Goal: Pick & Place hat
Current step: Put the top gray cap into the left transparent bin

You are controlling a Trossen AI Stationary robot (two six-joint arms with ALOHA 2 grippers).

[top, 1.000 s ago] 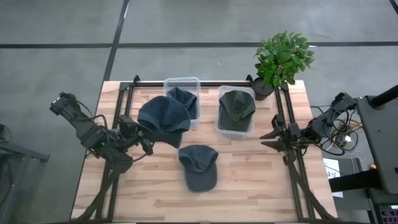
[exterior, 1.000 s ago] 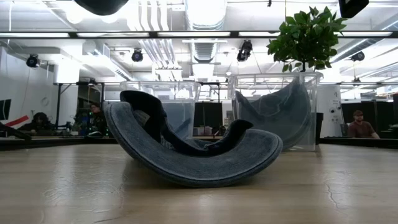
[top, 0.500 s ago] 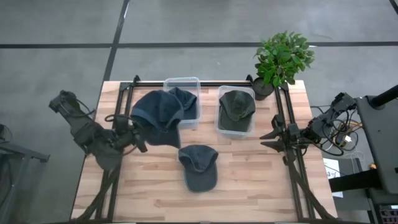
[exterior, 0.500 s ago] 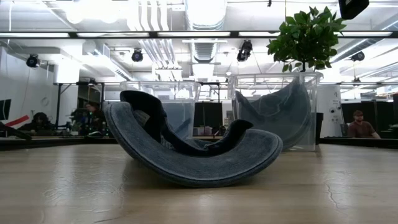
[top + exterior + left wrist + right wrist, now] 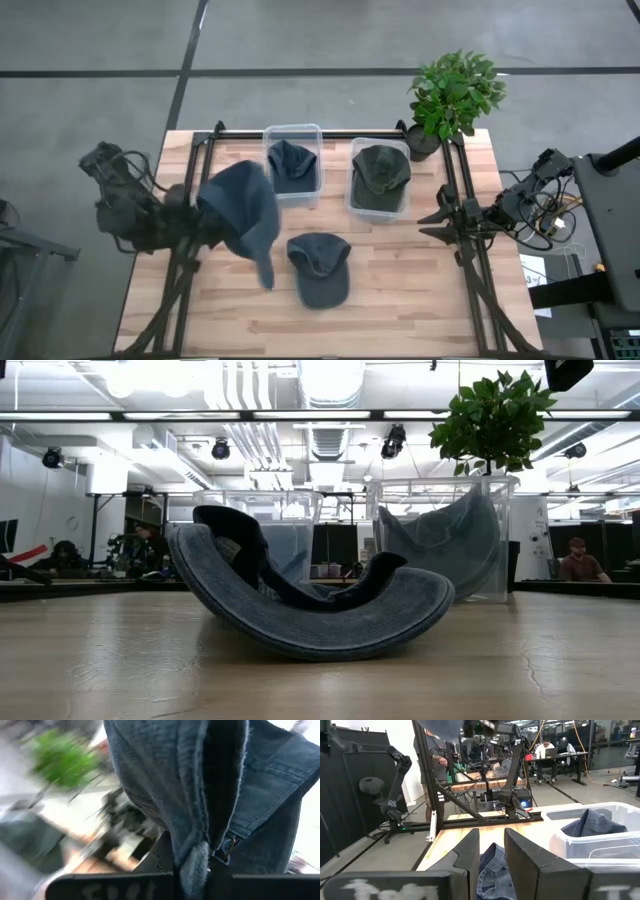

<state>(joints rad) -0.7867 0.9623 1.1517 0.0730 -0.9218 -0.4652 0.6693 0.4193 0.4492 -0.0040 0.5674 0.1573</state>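
Now the left tool (image 5: 205, 215) is clenched on a blue hat (image 5: 243, 212), holding it above the counter (image 5: 400, 290). The right tool (image 5: 432, 222) waits at the counter's right edge, its fingers (image 5: 530, 857) slightly parted and grasping nothing.

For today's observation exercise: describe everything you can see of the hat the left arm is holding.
The held hat is a blue denim-like cap, soft and stitched. It hangs off the table from the left gripper, whose jaws are shut on its folded fabric, brim drooping toward the front. It is over the table's left half, apart from the hat on the table.
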